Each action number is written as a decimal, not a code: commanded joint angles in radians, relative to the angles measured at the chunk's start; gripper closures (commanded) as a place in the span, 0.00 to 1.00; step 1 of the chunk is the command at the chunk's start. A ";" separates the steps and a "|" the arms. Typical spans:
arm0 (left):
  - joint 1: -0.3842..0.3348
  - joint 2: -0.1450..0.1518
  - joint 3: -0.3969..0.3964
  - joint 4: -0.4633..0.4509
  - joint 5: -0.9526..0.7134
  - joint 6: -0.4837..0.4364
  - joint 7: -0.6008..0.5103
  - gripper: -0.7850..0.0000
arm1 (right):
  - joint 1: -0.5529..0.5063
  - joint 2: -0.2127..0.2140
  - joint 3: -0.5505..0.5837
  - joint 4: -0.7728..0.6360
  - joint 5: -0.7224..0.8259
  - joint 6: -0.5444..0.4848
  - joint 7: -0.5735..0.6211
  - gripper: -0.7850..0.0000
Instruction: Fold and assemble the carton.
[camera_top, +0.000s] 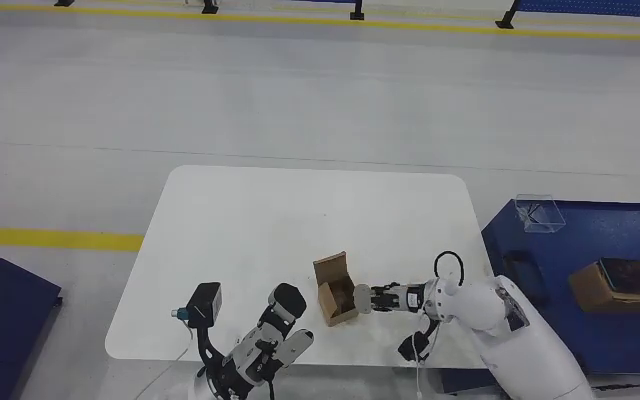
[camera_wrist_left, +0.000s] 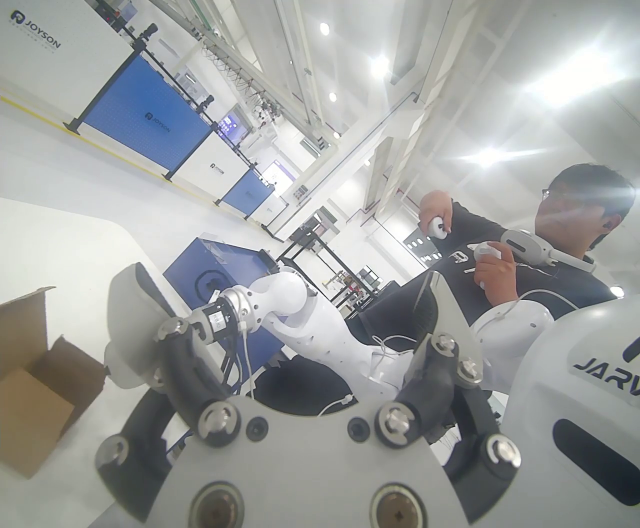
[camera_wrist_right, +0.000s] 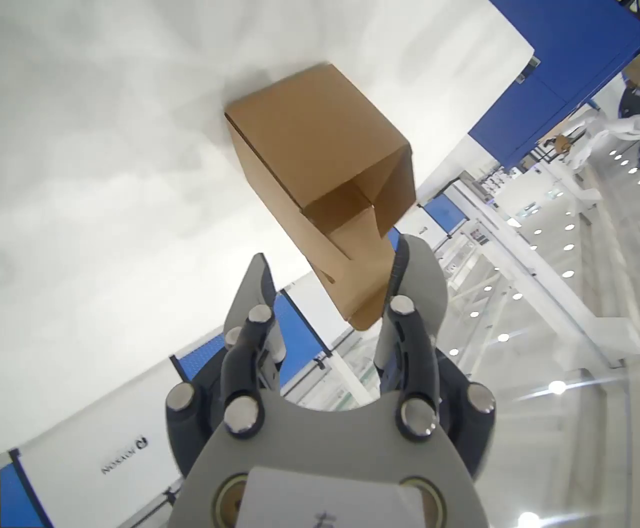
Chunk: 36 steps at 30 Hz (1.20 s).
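Midway through the folding, judging by the carton (camera_top: 336, 292): squared into a tube, open at the top, one flap raised on the far side, inner flaps only half turned in. Standing on the white table (camera_top: 250, 230), close to its near edge and a little right of centre.

Level with that open end, the right gripper (camera_wrist_right: 335, 287), fingers apart and clamped on nothing. One fingertip (camera_wrist_right: 417, 272) just beside or touching a loose flap; cannot tell which. To the near left of the carton and apart from it, the left gripper (camera_wrist_left: 282, 305), fingers spread wide and empty.

Next, probably: open the right gripper wider and draw it away to the right, leaving the carton open. Calls for a steady sideways retreat to the right, gentle enough not to slide the light cardboard along the table. The body unheld for now. Worth watching the raised far flap for springing out of place.
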 joint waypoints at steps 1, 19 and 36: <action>0.000 0.000 0.000 0.000 0.000 0.000 0.000 0.00 | -0.022 0.006 0.028 -0.008 -0.108 0.157 0.093 0.00; 0.000 0.000 0.000 0.000 0.000 0.000 0.000 0.00 | -0.028 0.030 0.070 0.150 -1.596 0.374 1.492 0.00; 0.000 0.000 0.000 0.000 0.000 0.000 0.000 0.00 | 0.036 0.023 0.046 0.255 -1.679 0.236 1.745 0.00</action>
